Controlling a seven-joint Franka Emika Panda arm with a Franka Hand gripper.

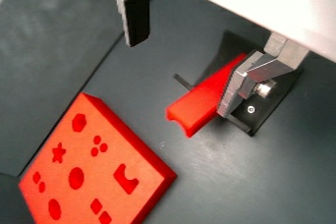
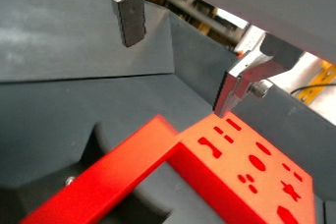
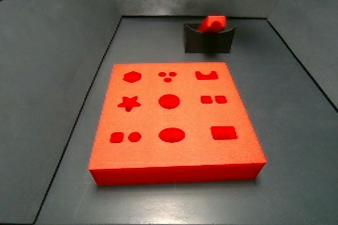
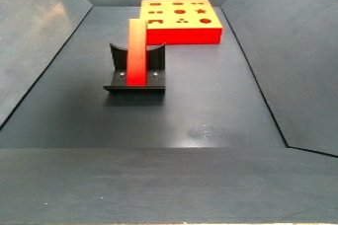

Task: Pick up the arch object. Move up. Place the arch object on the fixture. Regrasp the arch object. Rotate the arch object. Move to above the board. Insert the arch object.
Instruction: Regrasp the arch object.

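The arch object (image 4: 136,49), a slim bright-red bar, rests on the dark fixture (image 4: 134,79) and leans upward from it. In a side view its arched end (image 3: 214,22) sticks up from the fixture (image 3: 209,38). The red-orange board (image 3: 172,120) lies flat beside them, holes facing up. In both wrist views my gripper (image 1: 184,71) (image 2: 178,76) hangs open well above the arch object (image 1: 201,97) (image 2: 118,174), with nothing between its fingers (image 1: 136,17). The board (image 1: 92,164) (image 2: 250,164) shows below it too.
Dark grey sloped walls (image 3: 73,61) close in the floor on all sides. The fixture (image 2: 59,184) stands near the end wall, a short gap from the board (image 4: 181,20).
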